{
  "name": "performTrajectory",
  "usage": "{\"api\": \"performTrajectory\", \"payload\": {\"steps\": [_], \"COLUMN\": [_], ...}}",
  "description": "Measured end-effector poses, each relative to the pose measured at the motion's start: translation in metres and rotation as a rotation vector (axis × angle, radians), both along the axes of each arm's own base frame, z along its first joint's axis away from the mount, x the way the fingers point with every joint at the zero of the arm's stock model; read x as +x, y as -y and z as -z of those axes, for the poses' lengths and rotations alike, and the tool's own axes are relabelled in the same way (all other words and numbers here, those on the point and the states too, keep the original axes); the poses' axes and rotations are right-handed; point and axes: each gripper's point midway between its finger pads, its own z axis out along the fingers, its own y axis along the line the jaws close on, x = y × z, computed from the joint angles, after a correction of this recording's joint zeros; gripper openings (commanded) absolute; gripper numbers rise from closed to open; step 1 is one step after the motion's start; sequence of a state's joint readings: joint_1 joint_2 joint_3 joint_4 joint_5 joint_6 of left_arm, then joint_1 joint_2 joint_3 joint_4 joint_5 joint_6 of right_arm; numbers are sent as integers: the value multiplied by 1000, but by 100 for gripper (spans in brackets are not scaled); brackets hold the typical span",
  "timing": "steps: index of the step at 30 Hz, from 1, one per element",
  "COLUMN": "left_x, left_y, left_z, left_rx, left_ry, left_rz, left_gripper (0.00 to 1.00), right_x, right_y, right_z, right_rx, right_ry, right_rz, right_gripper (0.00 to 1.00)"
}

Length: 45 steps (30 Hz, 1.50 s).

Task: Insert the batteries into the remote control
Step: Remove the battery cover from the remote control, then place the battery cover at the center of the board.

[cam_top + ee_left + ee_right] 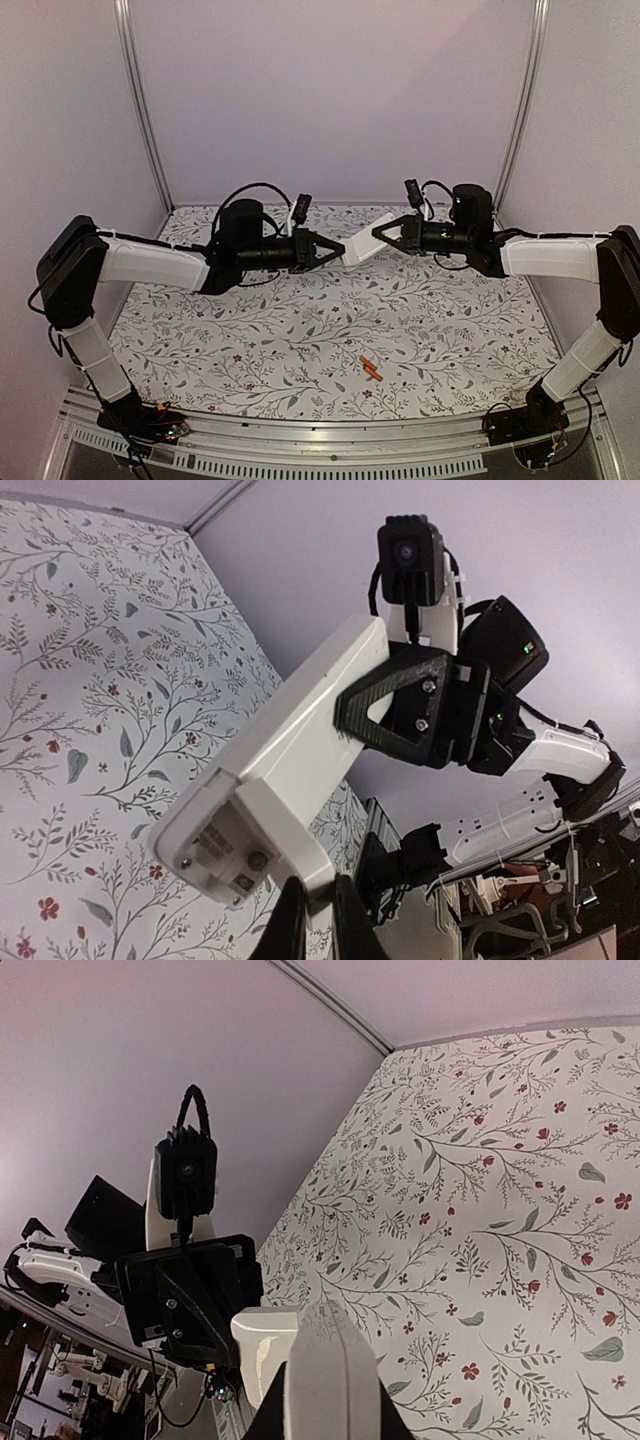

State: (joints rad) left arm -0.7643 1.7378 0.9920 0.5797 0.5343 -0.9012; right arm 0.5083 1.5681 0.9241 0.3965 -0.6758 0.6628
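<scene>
floral table (300,330) | remote control (366,243) tilted in mid-air over its far half | batteries (372,369) lying together near front edge, well apart | left gripper (339,255) clenched on remote's lower end | right gripper (384,234) clenched on upper end

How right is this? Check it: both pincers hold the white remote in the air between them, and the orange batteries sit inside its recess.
Wrong on the batteries. The top external view shows the batteries lying on the table near its front edge, not in the recess. The rest stands: the left pincer and the right pincer hold the remote control in the air between them.
</scene>
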Motion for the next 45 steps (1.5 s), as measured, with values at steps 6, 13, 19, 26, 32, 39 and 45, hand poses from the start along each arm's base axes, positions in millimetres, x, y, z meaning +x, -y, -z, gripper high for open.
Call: {"api": "performTrajectory", "payload": {"steps": [6,13,19,26,32,39,45], "left_x": [-11,-27,-24,-13,-2,1,-10], "left_y": [0,-4,-9,-22,-42,-75,-98], "left_z": [-16,-59,-50,-21,27,77,119], "left_rx": [-82,-206,-191,-51,173,434,592], "left_ry": [37,132,115,35,-99,-258,-380], "left_rz": [51,108,91,7,-122,-258,-306], "left_gripper": [0,0,0,0,0,0,0], "right_x": [-1,19,20,22,12,0,-5], "right_y": [1,13,13,23,34,38,38], "right_z": [-3,21,28,28,25,19,26], "right_rx": [17,-12,-22,-21,-20,-33,-55], "right_ry": [-6,-56,-74,-77,-84,-68,-79], "right_rz": [-14,46,49,62,60,43,22], "right_gripper": [0,0,0,0,0,0,0]}}
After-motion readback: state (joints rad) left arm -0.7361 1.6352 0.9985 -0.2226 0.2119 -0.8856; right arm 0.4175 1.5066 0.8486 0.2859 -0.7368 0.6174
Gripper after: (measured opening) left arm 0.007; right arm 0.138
